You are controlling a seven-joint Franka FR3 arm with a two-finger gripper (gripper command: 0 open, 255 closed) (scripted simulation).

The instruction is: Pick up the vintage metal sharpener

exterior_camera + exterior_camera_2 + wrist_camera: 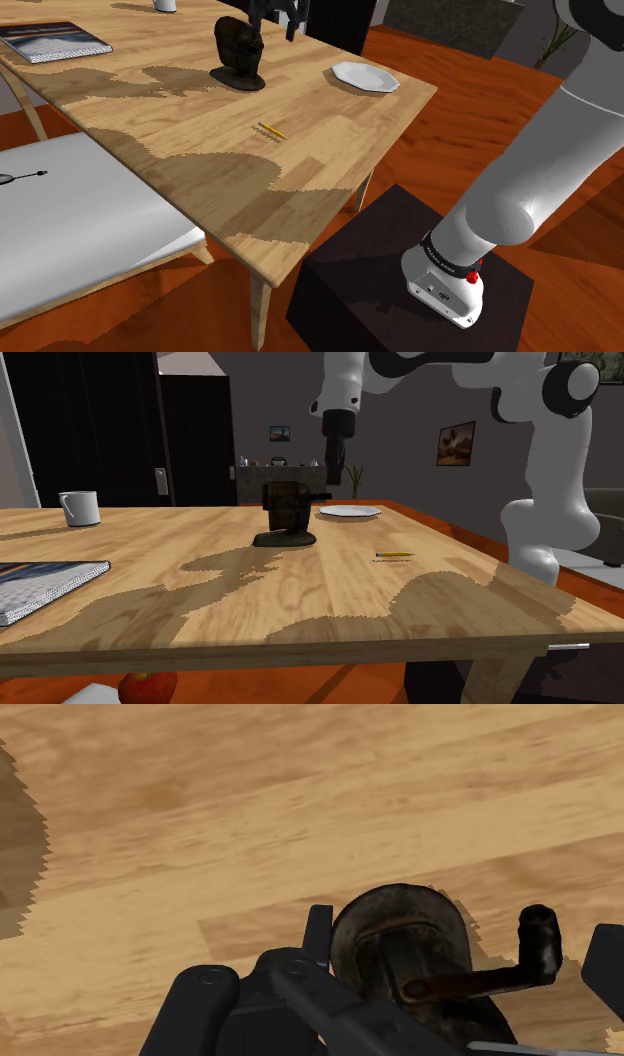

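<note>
While the hand (pixel 275 28) hangs open, the sharpener (pixel 238 52) stands upright on its flat dark base on the wooden counter (pixel 200 170), held by nothing. The sharpener is dark, rusty metal with a round body and a side crank.

Hand. In the wrist view the two black fingers (pixel 318 932) stand well apart, one on each side of the sharpener (pixel 400 954). One finger sits just beside the round body; whether it touches cannot be told. The other finger is past the crank knob and clear of it. In the second exterior view the hand (pixel 334 470) points straight down. Its tips are about level with the top of the sharpener (pixel 285 512) and just to the second exterior view's right of it.

Surroundings, all placed from the sharpener:
- A white plate (pixel 365 76) lies on the counter to the shoulder view's right of the sharpener, apart from it.
- A yellow pencil (pixel 271 130) lies flat, nearer the shoulder camera than the sharpener and apart from it.
- A white mug (pixel 80 508) stands well to the second exterior view's left of the sharpener.
- A notebook (pixel 40 587) lies farther still to that side, near the counter edge.
- A red apple (pixel 148 690) shows below the counter edge, lower than the sharpener.
</note>
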